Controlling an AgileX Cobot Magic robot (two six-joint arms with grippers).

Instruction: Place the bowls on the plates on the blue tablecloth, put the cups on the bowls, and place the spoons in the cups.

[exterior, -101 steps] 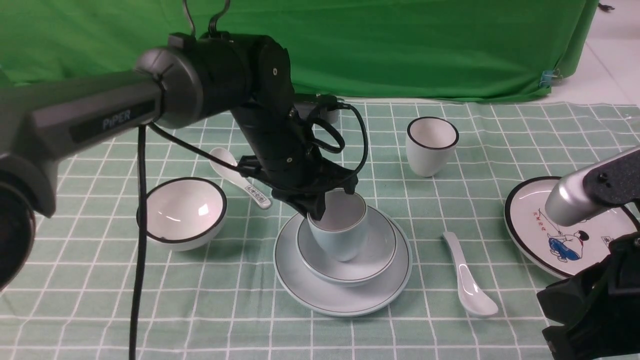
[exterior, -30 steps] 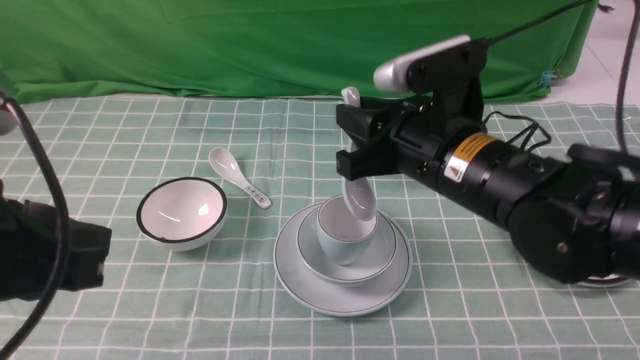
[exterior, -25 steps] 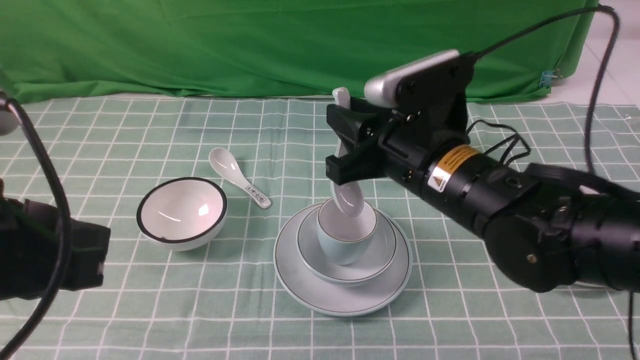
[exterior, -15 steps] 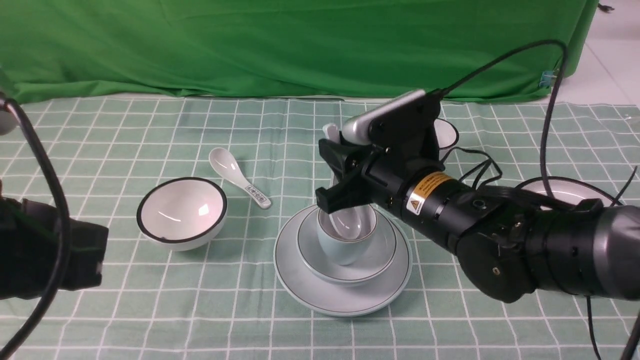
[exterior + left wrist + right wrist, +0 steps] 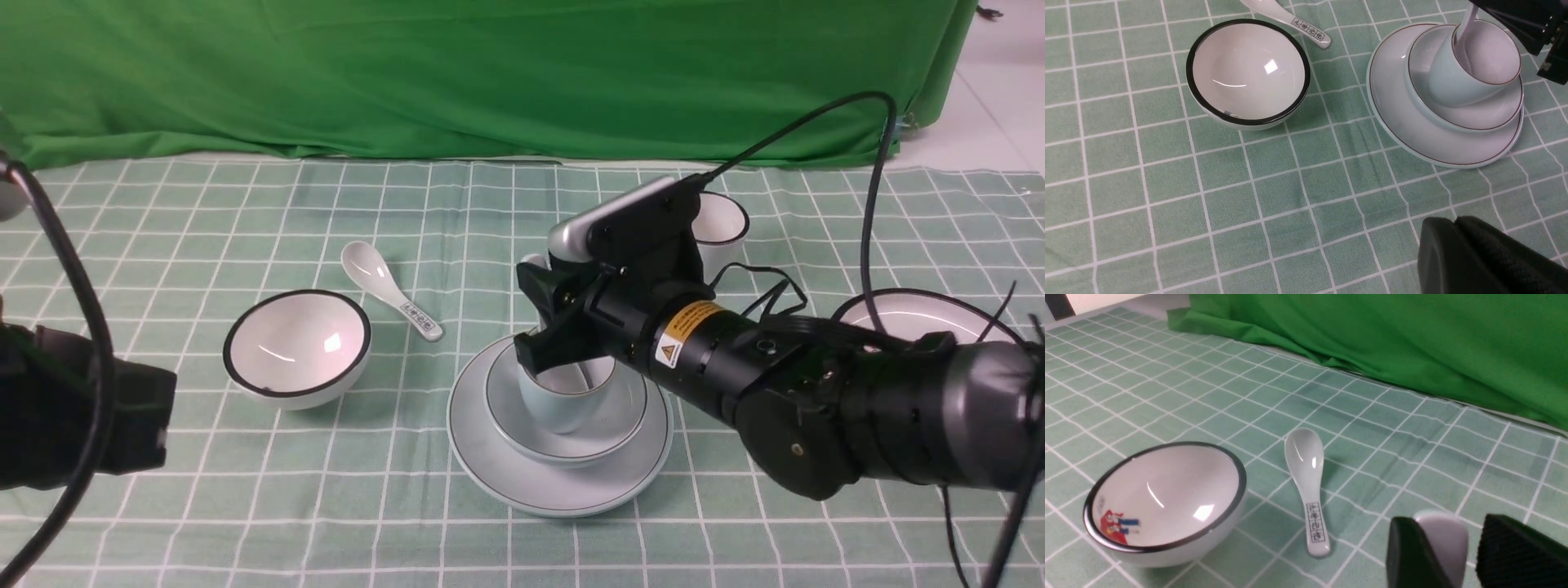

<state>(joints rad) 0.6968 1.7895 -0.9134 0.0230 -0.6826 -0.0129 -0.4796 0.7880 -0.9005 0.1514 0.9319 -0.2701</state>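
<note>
The pale blue cup (image 5: 555,408) stands in the pale blue bowl (image 5: 629,408) on the pale blue plate (image 5: 490,465), on the blue tablecloth (image 5: 245,506). My right gripper (image 5: 543,322) hovers just over the cup. The plain spoon (image 5: 1466,28) stands in the cup, its handle (image 5: 1447,535) between my jaws with a narrow gap on one side. The black-rimmed white bowl (image 5: 296,347) and the printed spoon (image 5: 392,298) lie to the left. The white cup (image 5: 722,224) and the white plate (image 5: 922,314) are partly hidden behind my right arm. My left gripper (image 5: 1455,220) is shut and empty, high at the near left.
The green backdrop cloth (image 5: 490,73) hangs along the far edge of the table. My right arm's cable (image 5: 878,163) loops above the white cup. My left arm's cable (image 5: 82,327) hangs at the near left.
My left arm left the blue cup in the bowl and pulled back. My right arm brought the plain spoon over and lowered it into the cup.
</note>
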